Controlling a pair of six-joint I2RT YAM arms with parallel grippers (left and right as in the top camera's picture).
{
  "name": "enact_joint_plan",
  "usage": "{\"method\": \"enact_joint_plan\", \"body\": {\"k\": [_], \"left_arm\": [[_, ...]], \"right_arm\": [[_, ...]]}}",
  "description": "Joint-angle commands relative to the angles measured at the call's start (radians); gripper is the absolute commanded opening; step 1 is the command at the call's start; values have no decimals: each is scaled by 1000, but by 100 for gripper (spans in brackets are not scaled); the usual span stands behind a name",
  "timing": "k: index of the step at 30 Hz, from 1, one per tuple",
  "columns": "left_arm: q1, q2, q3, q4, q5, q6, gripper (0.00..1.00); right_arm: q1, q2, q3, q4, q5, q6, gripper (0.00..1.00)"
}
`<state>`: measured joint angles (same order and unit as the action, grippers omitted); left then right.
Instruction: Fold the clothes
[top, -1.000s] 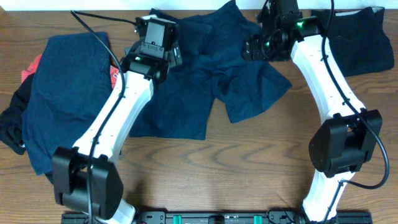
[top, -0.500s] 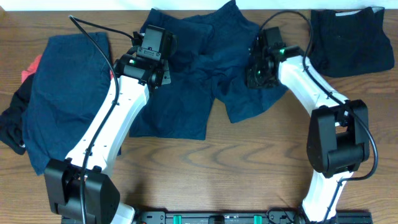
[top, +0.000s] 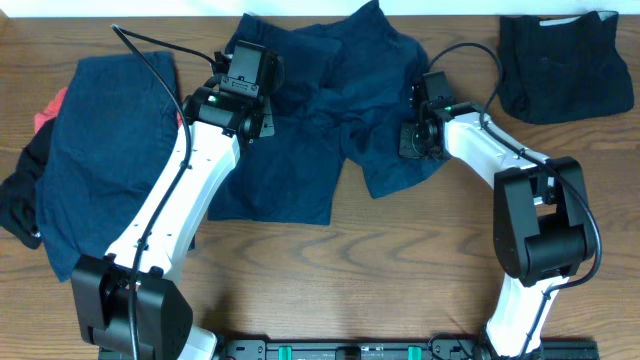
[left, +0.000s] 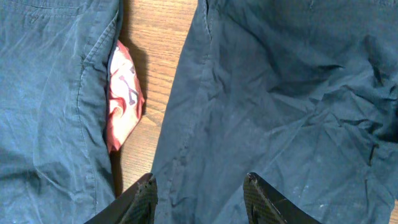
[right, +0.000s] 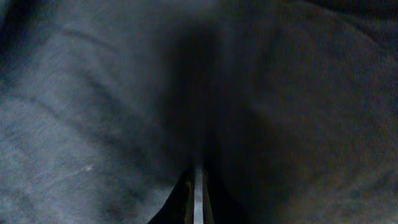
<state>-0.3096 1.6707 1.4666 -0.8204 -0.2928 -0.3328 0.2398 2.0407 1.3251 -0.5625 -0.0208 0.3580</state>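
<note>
Crumpled navy shorts (top: 330, 110) lie spread at the table's back centre. My left gripper (left: 199, 186) hovers well above their left edge (left: 280, 93), its fingers apart with flat fabric beneath and nothing pinched. My right gripper (top: 418, 135) is pressed down into the shorts' right leg. Its fingers (right: 186, 186) are closed to a thin slit (right: 197, 177) on the navy cloth. A heap of clothes sits at the left: a big navy piece (top: 100, 150), a red-orange one with white print (left: 123, 99) poking out from under it, and a black one (top: 20, 195).
A dark folded garment (top: 565, 65) rests at the back right corner. A strip of bare wooden table (left: 155, 37) separates the left heap from the shorts. Both arm bases stand along the front edge (top: 350, 350).
My right arm swung down from the back onto the shorts' right leg and its jaws closed. My left gripper shifted slightly and its jaws narrowed.
</note>
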Motion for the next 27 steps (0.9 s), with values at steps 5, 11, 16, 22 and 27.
{"method": "enact_joint_plan", "body": {"k": [5,11,16,22,27], "left_arm": [[1,-10,10,-6,-2,7,47],[1,-10,10,-5,-2,7,47],[1,-10,10,-5,-2,7,47],[1,-10,10,42,40,67,51],[25,4,10,179,158,192,77]], "right_arm": [[-121,7,-94,-43,138,143,5],[-238,6,-89,-63,89,143,6],[-297,-5,3,-145,-37,98,2],[-243,-109,176,-270,-197,-77,14],[-141,-230,259,-309,-177,-146,53]]}}
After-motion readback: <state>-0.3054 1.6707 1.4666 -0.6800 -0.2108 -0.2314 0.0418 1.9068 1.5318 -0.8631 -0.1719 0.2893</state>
